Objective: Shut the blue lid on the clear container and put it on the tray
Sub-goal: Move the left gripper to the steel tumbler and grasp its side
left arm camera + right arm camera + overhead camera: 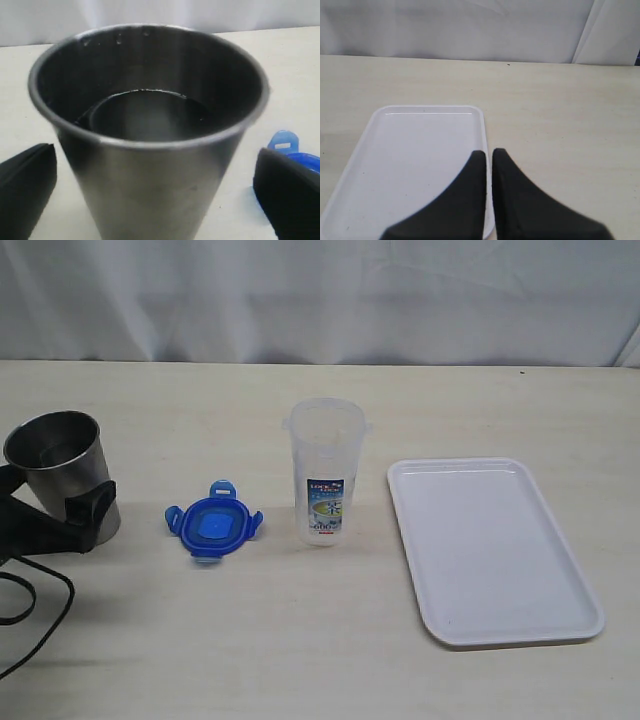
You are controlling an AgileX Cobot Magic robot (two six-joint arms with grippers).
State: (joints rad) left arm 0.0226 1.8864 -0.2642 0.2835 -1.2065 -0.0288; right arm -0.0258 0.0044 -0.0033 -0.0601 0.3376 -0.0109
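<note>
Four things sit on the pale table (300, 670): a tray, a lid, a container and a steel cup.

Nearest, at the left edge, a black cable (40, 605) loops over the tabletop. On the right the white tray (500, 550) lies flat, and its near rim comes closer than anything else in the row. The right gripper (489, 153) shows only in its own wrist view. Its two black fingers are pressed together with nothing between them, and they sit in front of one rim of the tray, near a corner. I cannot tell whether they touch it.

A little farther back, left of centre, the blue lid (213, 523) lies flat on the table with its flaps splayed out. It is off the container and apart from it.

The clear container (327, 475) stands upright and open-topped between the lid and the tray, touching neither. Its printed label faces the camera.

Level with it at the far left, the cup (62, 475) stands upright. The left gripper (155, 170) has its jaws wide apart, one finger on each side of the cup. In the wrist view a strip of table shows between each finger and the cup's wall, so the cup is not clamped. One flap of the lid shows just past a finger.

Beyond everything the table runs back to a white curtain (320, 300).
</note>
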